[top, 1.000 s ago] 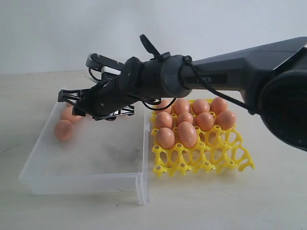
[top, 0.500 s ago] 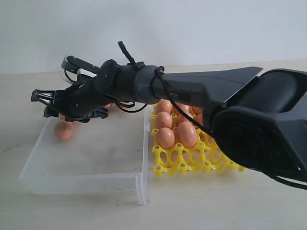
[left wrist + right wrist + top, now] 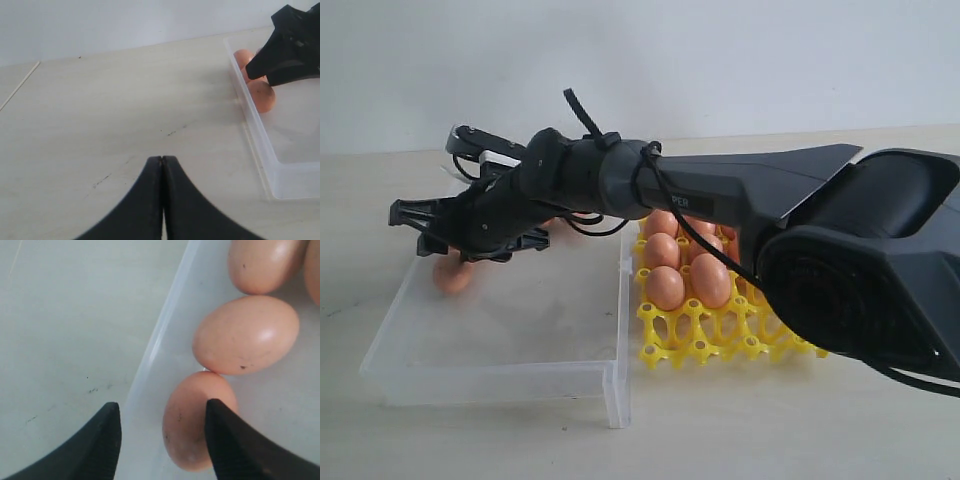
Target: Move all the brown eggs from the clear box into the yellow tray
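My right gripper (image 3: 410, 230) reaches across the clear box (image 3: 500, 380) to its far left corner and stands open. In the right wrist view it (image 3: 162, 412) straddles the box's wall. One finger is over the bare table, the other over the nearest brown egg (image 3: 192, 425). Three more brown eggs (image 3: 245, 335) lie just beyond, touching. One box egg (image 3: 450, 275) shows below the fingers. The yellow tray (image 3: 720, 345) right of the box holds several brown eggs (image 3: 710, 280). My left gripper (image 3: 162, 159) is shut on nothing, over bare table left of the box (image 3: 260, 145).
The right arm's dark forearm (image 3: 740, 190) spans the tray's back rows and hides part of them. The tray's front cells (image 3: 690, 348) stand empty. The box's near half (image 3: 520, 320) holds nothing. A white wall rises behind the table.
The right gripper shifted a little left to the box's far left corner, then dipped slightly toward the eggs. It stayed open throughout.
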`<action>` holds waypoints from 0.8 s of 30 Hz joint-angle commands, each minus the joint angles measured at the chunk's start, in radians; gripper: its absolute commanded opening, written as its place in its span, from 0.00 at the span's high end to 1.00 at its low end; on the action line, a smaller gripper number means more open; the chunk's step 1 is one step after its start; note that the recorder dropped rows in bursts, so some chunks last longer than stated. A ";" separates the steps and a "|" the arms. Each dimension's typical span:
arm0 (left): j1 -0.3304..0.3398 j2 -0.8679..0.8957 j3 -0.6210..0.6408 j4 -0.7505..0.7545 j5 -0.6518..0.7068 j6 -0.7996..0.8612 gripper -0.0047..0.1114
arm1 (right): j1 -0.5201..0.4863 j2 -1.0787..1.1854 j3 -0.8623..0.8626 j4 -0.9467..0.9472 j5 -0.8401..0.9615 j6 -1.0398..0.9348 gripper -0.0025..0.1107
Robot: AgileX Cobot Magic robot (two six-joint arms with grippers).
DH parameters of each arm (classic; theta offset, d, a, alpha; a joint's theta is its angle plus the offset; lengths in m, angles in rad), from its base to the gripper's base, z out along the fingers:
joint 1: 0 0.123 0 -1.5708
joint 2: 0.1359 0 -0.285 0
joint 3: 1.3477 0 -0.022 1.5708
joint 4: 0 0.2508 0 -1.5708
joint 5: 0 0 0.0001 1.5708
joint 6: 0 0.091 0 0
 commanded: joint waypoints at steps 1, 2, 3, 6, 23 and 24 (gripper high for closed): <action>-0.006 0.001 -0.004 -0.002 -0.009 -0.005 0.96 | 0.001 -0.022 -0.009 -0.050 0.024 -0.005 0.53; -0.006 0.001 -0.004 -0.002 -0.009 -0.005 0.96 | 0.001 -0.024 -0.009 -0.064 0.024 -0.005 0.53; -0.006 0.001 -0.004 -0.002 -0.009 -0.005 0.96 | -0.002 -0.028 -0.009 -0.066 0.024 -0.005 0.53; -0.006 0.001 -0.004 -0.002 -0.009 -0.005 0.96 | -0.007 -0.025 -0.009 -0.068 0.024 -0.003 0.53; -0.006 0.001 -0.004 -0.002 -0.009 -0.005 0.96 | -0.007 0.028 -0.009 -0.064 -0.036 -0.003 0.53; -0.006 0.001 -0.004 -0.002 -0.009 -0.005 0.96 | -0.007 0.032 -0.009 -0.064 -0.038 -0.003 0.53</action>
